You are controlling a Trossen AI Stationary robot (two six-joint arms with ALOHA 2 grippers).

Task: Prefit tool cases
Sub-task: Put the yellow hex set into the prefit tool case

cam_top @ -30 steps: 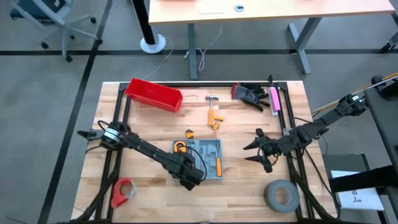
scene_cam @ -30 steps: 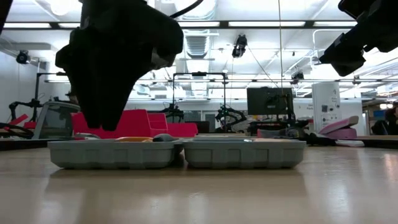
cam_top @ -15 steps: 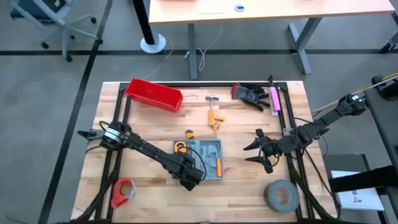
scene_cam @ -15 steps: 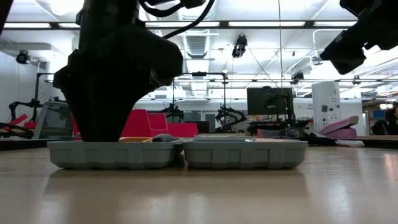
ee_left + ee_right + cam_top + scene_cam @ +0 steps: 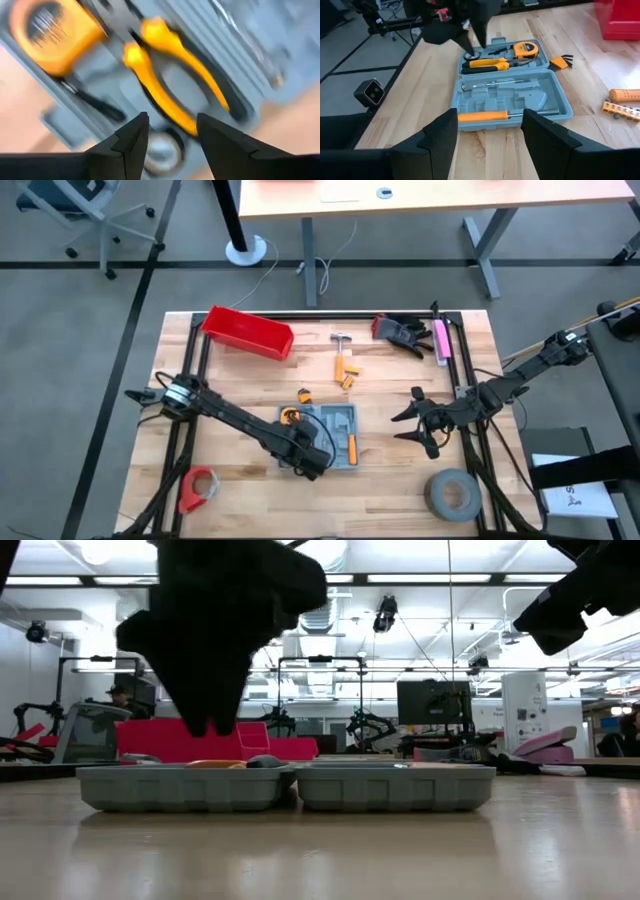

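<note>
The grey-blue tool case (image 5: 335,435) lies open and flat on the wooden table, its two halves side by side (image 5: 285,788). Yellow-handled pliers (image 5: 170,85) and a yellow tape measure (image 5: 55,35) lie in its left half. An orange-handled screwdriver (image 5: 482,116) lies in the right half. My left gripper (image 5: 172,132) points down, open, a little above the pliers' handle ends (image 5: 477,42) and clear of the case (image 5: 205,725). My right gripper (image 5: 408,425) waits open in the air to the right of the case.
A red bin (image 5: 247,332) stands at the far left. A hammer (image 5: 341,340), orange parts (image 5: 346,372), black gloves (image 5: 400,332) and a pink item (image 5: 440,340) lie beyond the case. Hex keys (image 5: 304,394) lie near its far left corner. A grey tape roll (image 5: 452,493) and a red roll (image 5: 197,488) lie near the front edge.
My left gripper went down into the case's left half, then came up clear of it again, and ended a little toward the table's right. The case and the tools in it have kept still.
</note>
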